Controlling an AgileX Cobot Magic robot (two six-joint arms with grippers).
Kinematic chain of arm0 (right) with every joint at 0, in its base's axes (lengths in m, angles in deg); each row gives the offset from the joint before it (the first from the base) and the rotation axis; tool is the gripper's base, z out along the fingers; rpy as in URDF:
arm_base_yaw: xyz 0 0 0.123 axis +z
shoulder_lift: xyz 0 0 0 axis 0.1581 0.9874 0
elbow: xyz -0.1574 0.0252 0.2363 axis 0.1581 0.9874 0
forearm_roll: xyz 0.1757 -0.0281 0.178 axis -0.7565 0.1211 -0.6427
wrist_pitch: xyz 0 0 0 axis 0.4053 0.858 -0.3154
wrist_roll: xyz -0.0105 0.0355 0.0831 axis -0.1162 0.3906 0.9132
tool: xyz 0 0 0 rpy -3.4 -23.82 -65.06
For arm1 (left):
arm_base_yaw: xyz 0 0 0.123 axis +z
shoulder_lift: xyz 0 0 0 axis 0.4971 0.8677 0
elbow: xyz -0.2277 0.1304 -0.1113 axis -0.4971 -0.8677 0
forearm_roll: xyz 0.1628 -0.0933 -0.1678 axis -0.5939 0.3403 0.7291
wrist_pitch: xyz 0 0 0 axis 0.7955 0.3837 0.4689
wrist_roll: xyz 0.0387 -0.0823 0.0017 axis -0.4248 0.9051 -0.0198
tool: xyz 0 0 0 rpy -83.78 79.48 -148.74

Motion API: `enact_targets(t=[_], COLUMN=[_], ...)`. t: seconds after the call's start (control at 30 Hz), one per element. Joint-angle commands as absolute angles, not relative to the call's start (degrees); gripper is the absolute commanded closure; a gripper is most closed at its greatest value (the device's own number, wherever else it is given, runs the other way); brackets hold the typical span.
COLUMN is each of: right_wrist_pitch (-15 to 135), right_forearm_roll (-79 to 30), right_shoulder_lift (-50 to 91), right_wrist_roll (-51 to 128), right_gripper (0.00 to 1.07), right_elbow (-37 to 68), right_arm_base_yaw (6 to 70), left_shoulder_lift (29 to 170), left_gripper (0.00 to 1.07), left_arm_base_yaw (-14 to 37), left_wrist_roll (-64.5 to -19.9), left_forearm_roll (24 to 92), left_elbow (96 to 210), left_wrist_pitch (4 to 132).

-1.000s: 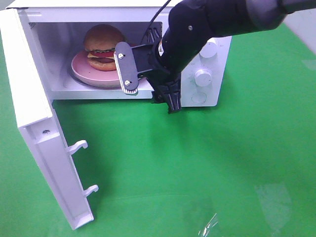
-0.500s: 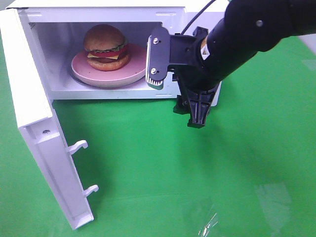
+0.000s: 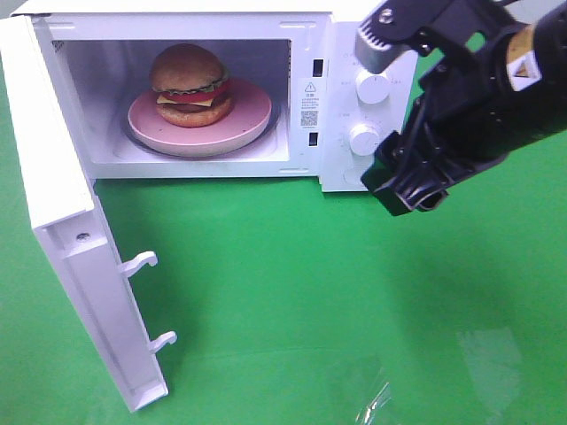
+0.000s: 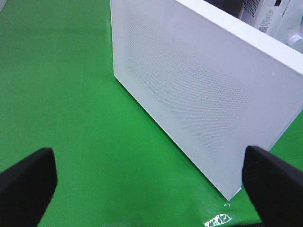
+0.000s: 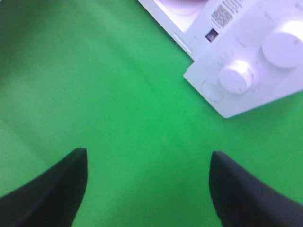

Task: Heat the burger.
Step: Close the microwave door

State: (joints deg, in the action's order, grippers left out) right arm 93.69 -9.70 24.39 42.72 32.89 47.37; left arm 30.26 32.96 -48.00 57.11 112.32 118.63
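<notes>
The burger (image 3: 189, 84) has a golden-brown bun and sits on a pink plate (image 3: 248, 119) inside the open white microwave (image 3: 310, 35). My right gripper (image 3: 396, 115) hovers open in front of the microwave's control panel, right of the cavity, with nothing between its fingers. In the right wrist view the right gripper (image 5: 149, 189) looks down at green table beside the two knobs (image 5: 236, 75). My left gripper (image 4: 151, 189) is open and empty and faces the outer side of the microwave door (image 4: 203, 94). It is out of the high view.
The microwave door (image 3: 62, 221) swings out to the front left, its two latch hooks (image 3: 142, 261) pointing right. Two white knobs (image 3: 365, 139) sit on the panel. A scrap of clear plastic (image 3: 376, 407) lies near the front edge of the green table.
My right arm has drawn back out of the microwave opening and swung right to the control panel. The burger and plate stayed in the cavity.
</notes>
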Motion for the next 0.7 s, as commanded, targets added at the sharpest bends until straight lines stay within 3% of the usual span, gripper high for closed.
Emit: enact_targets(t=[0.03,0.3,0.7], right_wrist_pitch=[100.68,120.21,123.54], right_forearm_roll=[-10.79,-13.83,-14.11], right_shoulder_lift=[19.93,14.48,1.93], right_wrist_roll=[47.13,48.73,50.28], right_gripper=[0.36,0.37,0.37], right_elbow=[34.27,34.84,39.77], right_arm_base_yaw=[47.43,47.43,47.43], left_shoulder_lift=[29.57,29.57,29.57], left_gripper=[0.08,0.08,0.08], left_arm_base_yaw=[32.73,32.73,32.73], left_wrist_roll=[-47.94,-47.94,-47.94], left_forearm_roll=[57.00,57.00,57.00], left_elbow=[112.20,112.20,112.20], left_wrist_pitch=[118.45,118.45,118.45])
